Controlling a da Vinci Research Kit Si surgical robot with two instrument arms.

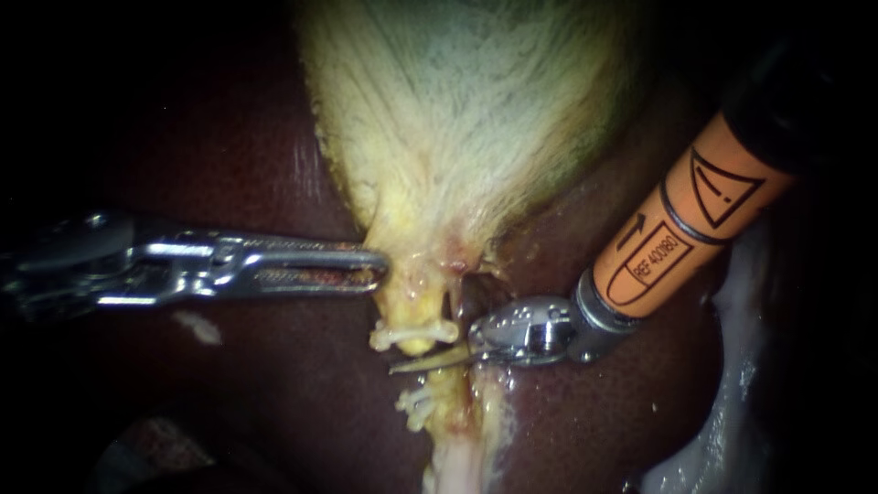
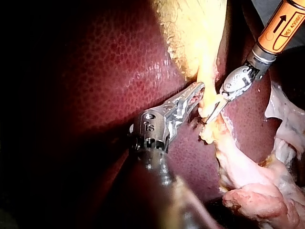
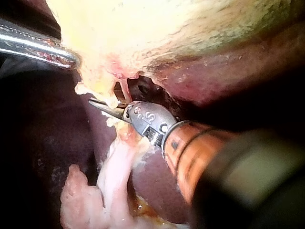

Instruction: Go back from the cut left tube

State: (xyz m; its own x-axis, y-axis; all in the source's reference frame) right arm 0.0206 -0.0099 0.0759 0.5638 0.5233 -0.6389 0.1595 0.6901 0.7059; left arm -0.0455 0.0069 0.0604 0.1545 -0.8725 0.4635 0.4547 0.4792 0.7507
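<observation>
The liver (image 1: 274, 393) is the supporting surface. On it lie the gallbladder (image 1: 457, 110), far centre, and a clipped tube (image 1: 453, 425), nearer.

Setting: surgical bench, seen close through an endoscope.
Tissue: dark red liver (image 1: 274, 402) and pale yellow gallbladder (image 1: 457, 119), lying exposed.
Tools: slender steel left instrument (image 1: 380, 265); orange-banded right instrument (image 1: 409, 365).
Surround: dark.

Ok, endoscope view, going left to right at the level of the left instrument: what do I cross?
In order: left instrument → gallbladder neck → liver → orange shaft → pale tissue.
</observation>
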